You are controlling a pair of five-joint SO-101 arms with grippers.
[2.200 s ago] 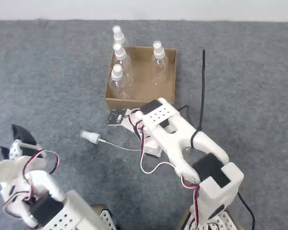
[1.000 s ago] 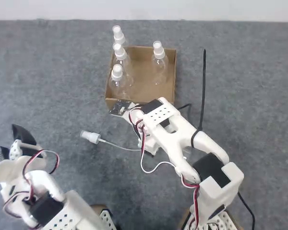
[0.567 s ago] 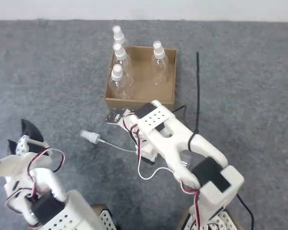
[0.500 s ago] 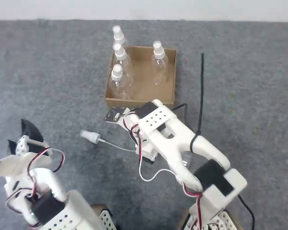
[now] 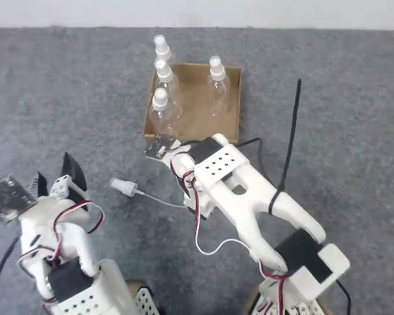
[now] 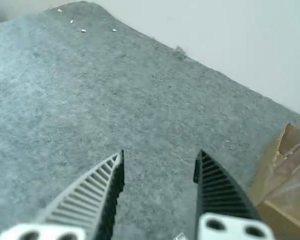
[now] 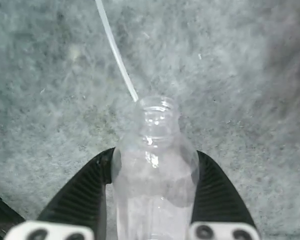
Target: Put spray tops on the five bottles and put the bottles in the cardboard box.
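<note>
A clear bottle (image 7: 155, 145) with a bare open neck lies on its side on the grey carpet, and my right gripper (image 7: 155, 156) is shut on its body. The loose spray top (image 5: 121, 186) lies on the carpet to the left of the right arm (image 5: 230, 177), its thin tube (image 7: 115, 50) running up to the bottle's neck. The cardboard box (image 5: 233, 105) at the back holds several capped bottles (image 5: 159, 98). My left gripper (image 5: 56, 176) hangs open at the front left, short of the spray top, with nothing between its fingers (image 6: 110, 185).
A corner of the box (image 6: 285, 170) lies ahead of the left gripper. A stiff black strap (image 5: 289, 144) sticks up from the right arm. A white wall borders the carpet at the back. Bare carpet lies left of the box.
The left arm has swung up and to the right, nearer the spray top. The right arm has shifted slightly and closed on the bottle; the spray top has not moved.
</note>
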